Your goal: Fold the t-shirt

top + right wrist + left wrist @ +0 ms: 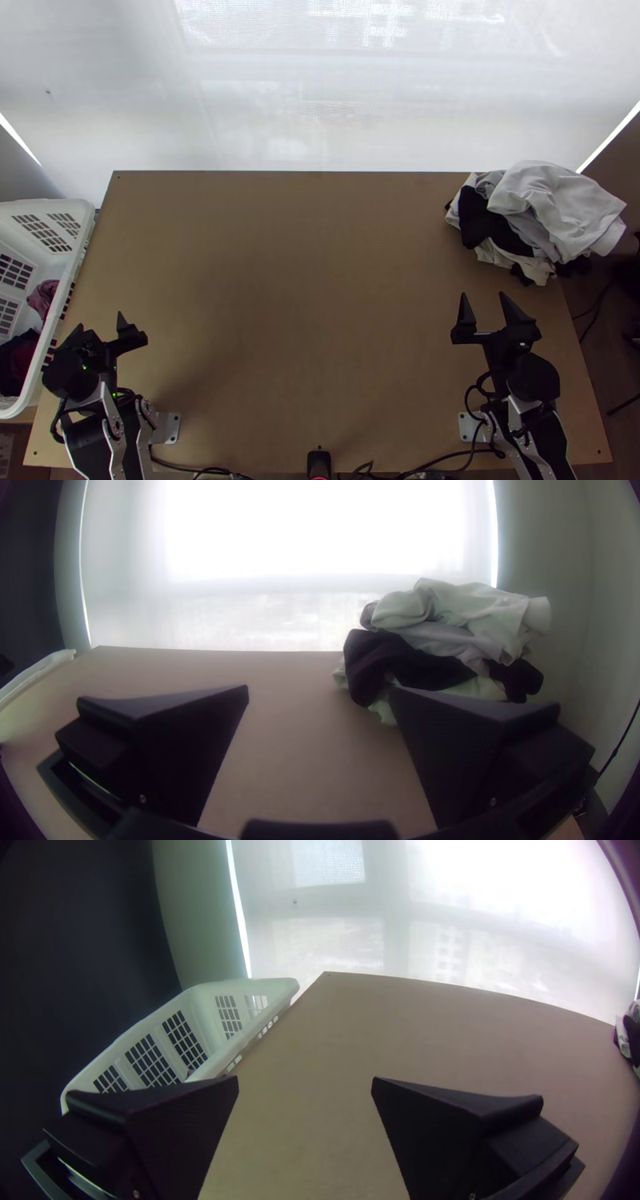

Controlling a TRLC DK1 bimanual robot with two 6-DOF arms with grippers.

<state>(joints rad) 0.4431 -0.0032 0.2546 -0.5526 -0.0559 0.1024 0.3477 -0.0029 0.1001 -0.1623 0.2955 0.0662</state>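
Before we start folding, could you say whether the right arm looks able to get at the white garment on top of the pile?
Probably yes: the right arm stands with open jaws near the pile, whose white garment lies uncovered, though reaching it may mean passing over dark cloth.

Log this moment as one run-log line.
fold: not begun | left tool: open, empty | right tool: open, empty | garment pile: bunched, far right corner of table | white basket: table's left side
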